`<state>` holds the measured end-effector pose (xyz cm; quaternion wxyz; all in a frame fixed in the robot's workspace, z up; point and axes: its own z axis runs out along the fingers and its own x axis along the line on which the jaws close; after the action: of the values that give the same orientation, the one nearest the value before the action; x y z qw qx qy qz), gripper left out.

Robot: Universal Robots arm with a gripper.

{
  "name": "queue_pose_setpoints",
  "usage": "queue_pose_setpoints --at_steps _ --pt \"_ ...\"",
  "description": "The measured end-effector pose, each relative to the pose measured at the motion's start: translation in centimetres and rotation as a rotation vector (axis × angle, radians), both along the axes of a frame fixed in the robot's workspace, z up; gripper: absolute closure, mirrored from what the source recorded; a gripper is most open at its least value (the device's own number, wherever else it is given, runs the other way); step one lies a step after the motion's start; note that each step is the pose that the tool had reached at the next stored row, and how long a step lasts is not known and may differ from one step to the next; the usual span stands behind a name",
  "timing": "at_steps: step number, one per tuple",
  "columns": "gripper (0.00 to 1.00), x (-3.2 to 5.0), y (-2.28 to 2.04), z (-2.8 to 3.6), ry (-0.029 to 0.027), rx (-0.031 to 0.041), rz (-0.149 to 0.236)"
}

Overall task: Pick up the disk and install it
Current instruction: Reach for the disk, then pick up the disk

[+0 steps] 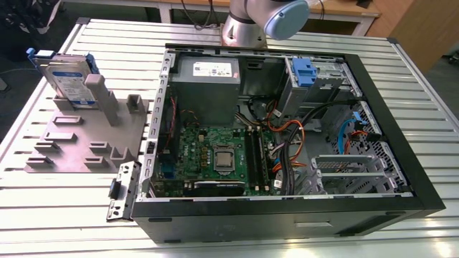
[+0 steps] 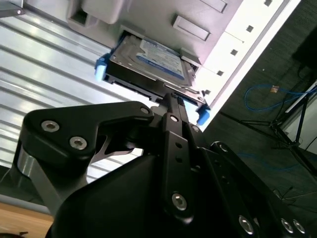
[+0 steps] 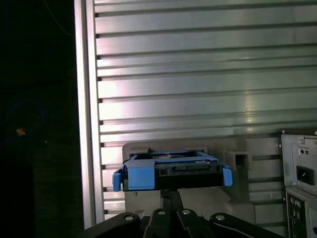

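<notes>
**On the fixture plate, the disk waits untouched**

At the exterior view's left, your disk stands on edge in a slot of the grey plate, propped by a post. That keeps its blue-bracketed upper edge offered for a pinch, rather than lying flat on the slatted bench. Nothing touches it there.

Beside the plate, the open computer case lies on its side with the panel off. This leaves the drive cage, across the case from the power supply, reachable from above.

In both wrist views your gripper points toward the disk's connector edge. The jaws look pressed together, pinching nothing. I judge the gripper to be lined up on the disk but apart from it, with the pick not yet made.
</notes>
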<state>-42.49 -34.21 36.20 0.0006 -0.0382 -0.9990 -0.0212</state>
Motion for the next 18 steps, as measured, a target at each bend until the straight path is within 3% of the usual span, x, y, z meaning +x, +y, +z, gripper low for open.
queue_pose_setpoints --at_steps 3,7,13,18 --pt "0.89 -0.57 0.02 -0.21 -0.0003 0.0001 0.006" --pt "0.89 -0.65 0.01 -0.29 0.0000 0.0000 0.059" --pt "0.89 -1.12 0.02 -0.47 0.0047 0.0000 0.062" --pt "0.89 -1.13 0.03 -0.77 0.0047 0.0001 0.062"
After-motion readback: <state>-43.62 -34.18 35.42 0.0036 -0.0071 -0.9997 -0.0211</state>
